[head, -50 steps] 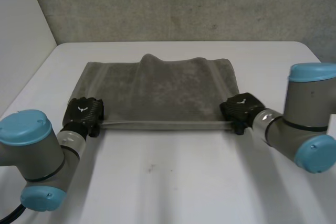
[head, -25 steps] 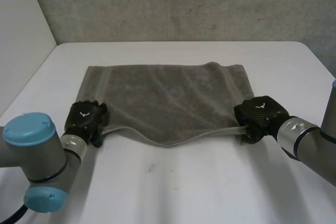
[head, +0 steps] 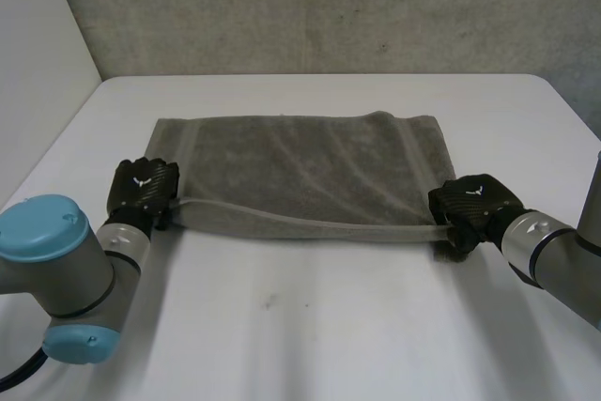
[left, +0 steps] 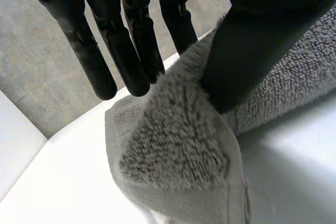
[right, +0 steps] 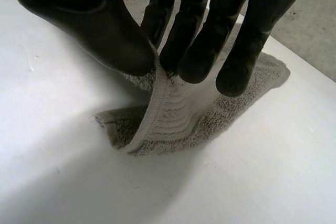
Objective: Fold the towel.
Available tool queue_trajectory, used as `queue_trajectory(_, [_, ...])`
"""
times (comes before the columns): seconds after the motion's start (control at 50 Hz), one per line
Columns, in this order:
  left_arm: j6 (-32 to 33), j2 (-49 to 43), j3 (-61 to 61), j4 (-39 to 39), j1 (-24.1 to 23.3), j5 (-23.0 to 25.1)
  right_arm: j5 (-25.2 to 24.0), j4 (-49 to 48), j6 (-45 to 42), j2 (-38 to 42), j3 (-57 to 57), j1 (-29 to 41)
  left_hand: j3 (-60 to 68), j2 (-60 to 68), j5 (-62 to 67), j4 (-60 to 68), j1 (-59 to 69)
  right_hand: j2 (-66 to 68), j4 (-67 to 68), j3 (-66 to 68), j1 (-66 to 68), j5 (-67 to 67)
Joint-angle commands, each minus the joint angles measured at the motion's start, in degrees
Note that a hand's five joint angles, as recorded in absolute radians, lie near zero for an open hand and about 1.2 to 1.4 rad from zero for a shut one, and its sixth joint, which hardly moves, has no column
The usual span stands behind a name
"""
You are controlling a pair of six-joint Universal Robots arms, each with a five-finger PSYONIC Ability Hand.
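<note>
A grey towel point(head: 300, 171) lies spread on the white table point(head: 310, 326), its near edge raised and stretched in a line between my two hands. At the near left corner my left hand point(head: 141, 190) has its thumb point(left: 252, 40) pressed onto the cloth point(left: 178, 150), with straight fingers point(left: 131, 51) behind it. My right hand point(head: 477, 206) is at the near right corner. There its thumb and fingers point(right: 199, 40) pinch the hem of the towel point(right: 173, 114), which rises off the table.
A grey wall point(head: 310, 7) runs behind the table's far edge and a white wall point(head: 38, 63) stands to the left. Bare tabletop lies in front of the towel and on both sides.
The hump at the towel's far side has flattened. The left hand moved slightly farther away, the right one nearer and outward. The near edge sagged half a second ago and is now pulled straight.
</note>
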Motion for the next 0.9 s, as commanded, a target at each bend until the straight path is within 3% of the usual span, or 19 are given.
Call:
queue_trajectory(0.02, [0.18,-0.39,-0.25,0.10,0.07,1.13,0.08,-0.42,0.00,0.31,0.18,-0.15,21.35,21.32,22.00,21.29,21.55,3.59,3.24,3.20,4.06,2.99])
queue_trajectory(0.08, [0.27,-0.48,-0.43,0.19,0.07,1.66,0.17,-1.56,0.09,0.66,0.35,-0.68,22.51,22.48,23.16,22.45,22.71,3.48,3.13,3.09,3.95,2.88])
queue_trajectory(0.18, [0.35,0.05,-0.52,0.19,0.59,1.57,0.43,-3.76,0.70,1.98,0.79,-1.03,22.51,22.48,23.16,22.45,22.71,-27.89,-28.23,-28.28,-27.42,-28.48])
queue_trajectory(0.32, [0.44,1.28,-0.78,-0.07,2.52,1.49,0.96,-4.11,5.09,5.94,-0.53,-1.12,22.51,22.48,23.16,22.45,22.71,-37.73,-38.07,-38.11,-37.25,-38.32])
queue_trajectory(0.82, [0.27,3.04,-1.48,-0.07,4.90,1.66,4.30,-4.20,7.12,6.29,-1.06,-1.82,22.51,22.48,23.16,22.45,22.71,-34.37,-34.72,-34.76,-33.90,-34.97])
queue_trajectory(0.88, [0.27,3.13,-1.57,-0.07,4.99,1.66,4.30,-4.29,7.29,6.20,-1.14,-1.82,22.51,22.48,23.16,22.45,22.71,-27.30,-27.65,-27.69,-26.83,-27.90])
queue_trajectory(0.9, [0.27,3.13,-1.57,-0.07,4.99,1.66,4.21,-4.38,7.47,6.12,-1.06,-1.82,22.51,22.48,23.16,22.45,22.71,-9.82,-10.17,-10.21,-9.35,-10.42])
